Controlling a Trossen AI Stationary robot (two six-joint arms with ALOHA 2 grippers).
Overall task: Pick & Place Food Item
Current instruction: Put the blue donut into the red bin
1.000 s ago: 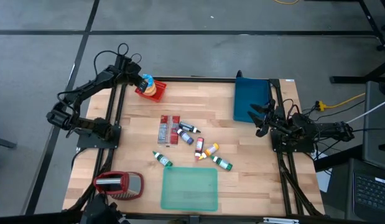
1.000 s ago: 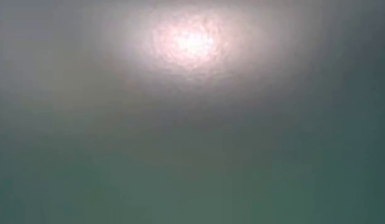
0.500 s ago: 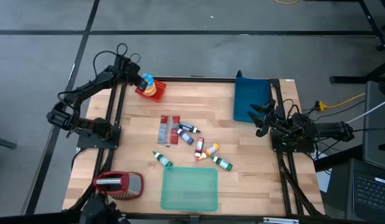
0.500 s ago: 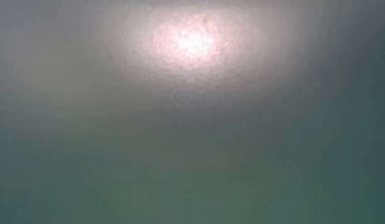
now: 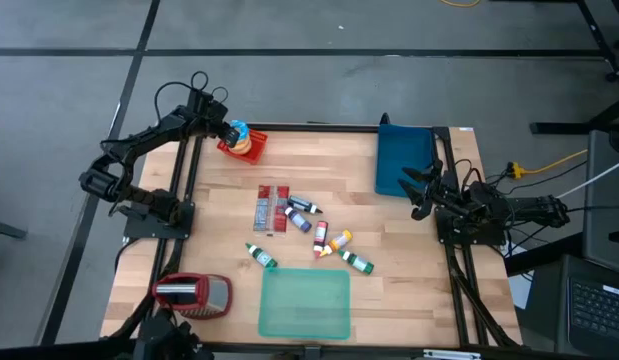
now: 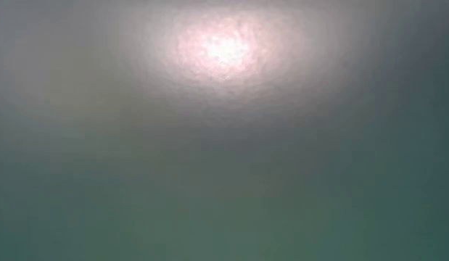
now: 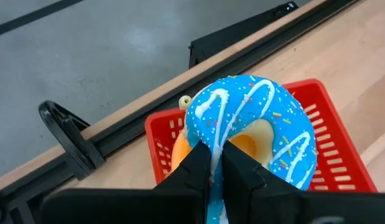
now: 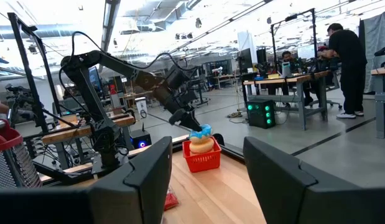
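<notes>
A doughnut with blue icing and white stripes [image 7: 260, 118] is over a red basket [image 7: 341, 149] at the table's far left corner, and my left gripper [image 7: 216, 155] is shut on it. The high view shows the doughnut [image 5: 238, 130] above the basket [image 5: 246, 150]. A tan round piece [image 8: 201, 145] lies in the basket under the doughnut [image 8: 200, 131]. My right gripper [image 5: 417, 190] waits open at the table's right edge, far from the basket. My left gripper pinches the doughnut's ring at its near edge [image 7: 214, 138] between its two fingers. The fingers [image 7: 193, 171] slant down from the table's left side. The doughnut stands tilted on edge over the basket. I cannot tell whether it touches what lies below.
Red packets [image 5: 271, 208] and several small bottles [image 5: 324, 238] lie mid-table. A green tray [image 5: 305, 303] sits at the near edge, a blue box [image 5: 404, 160] far right, and a red and silver object [image 5: 189, 296] near left. The low view shows only haze.
</notes>
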